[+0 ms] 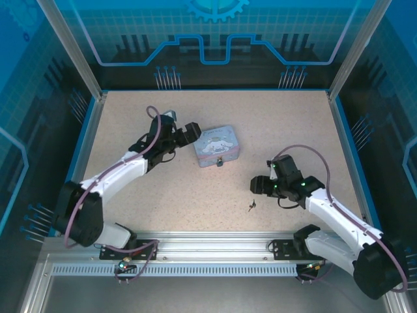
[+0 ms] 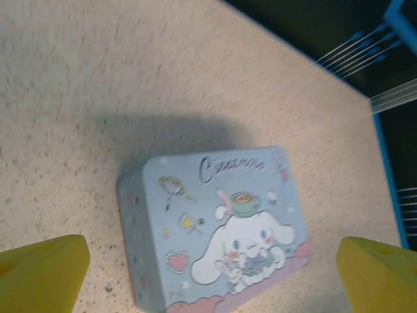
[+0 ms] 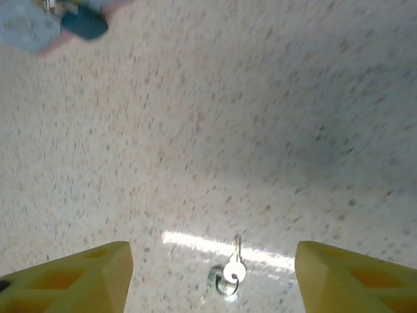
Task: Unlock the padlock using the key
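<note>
Bench (image 1: 293,124), speckled top. Pale blue tin (image 1: 217,145) sits about mid-bench, a little toward the far edge.

Padlock (image 1: 221,162) sits at the tin's near side, seemingly touching it. It is too small and blurred to tell whether the shackle is shut.

Key (image 3: 233,270) lies flat on the bench on a small ring, well apart from the padlock and closer to the near edge.

Right gripper (image 3: 214,277) hovers over the key, fingers spread either side of it, not touching, nothing held.

Left gripper (image 2: 210,277) is just beside the tin's left end, fingers spread wide, empty.
</note>
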